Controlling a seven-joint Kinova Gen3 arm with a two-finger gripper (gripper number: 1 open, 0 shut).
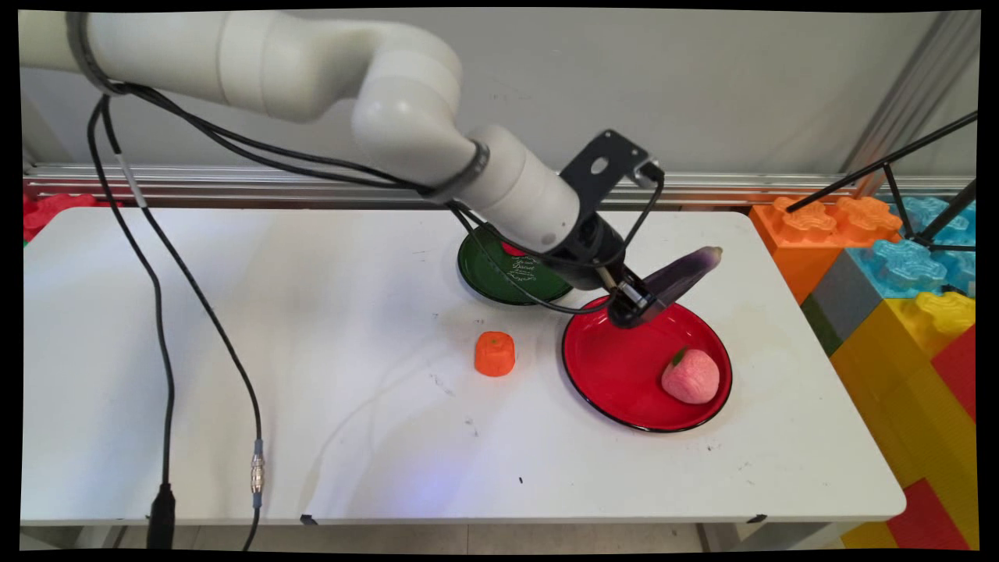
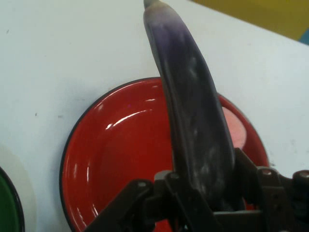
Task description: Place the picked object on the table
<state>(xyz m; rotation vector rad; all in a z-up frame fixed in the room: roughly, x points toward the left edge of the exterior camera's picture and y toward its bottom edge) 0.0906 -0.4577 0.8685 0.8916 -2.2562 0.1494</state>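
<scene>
My gripper [image 1: 636,304] is shut on a long purple eggplant [image 1: 687,272], held over the far edge of a red plate [image 1: 616,367]. The eggplant sticks up and out to the right, its tip past the plate's rim. In the hand view the eggplant [image 2: 193,121] rises from between the black fingers [image 2: 181,191], with the red plate [image 2: 116,154] below it. A pink peach [image 1: 691,376] lies on the right side of the red plate. Partly hidden by the eggplant, the peach [image 2: 234,128] shows in the hand view.
A green plate [image 1: 488,273] sits behind the red one, partly under the arm, with something red on it. An orange toy vegetable [image 1: 495,353] stands on the table left of the red plate. Large coloured blocks [image 1: 897,273] stand off the table's right end. Black cables [image 1: 164,328] hang at left.
</scene>
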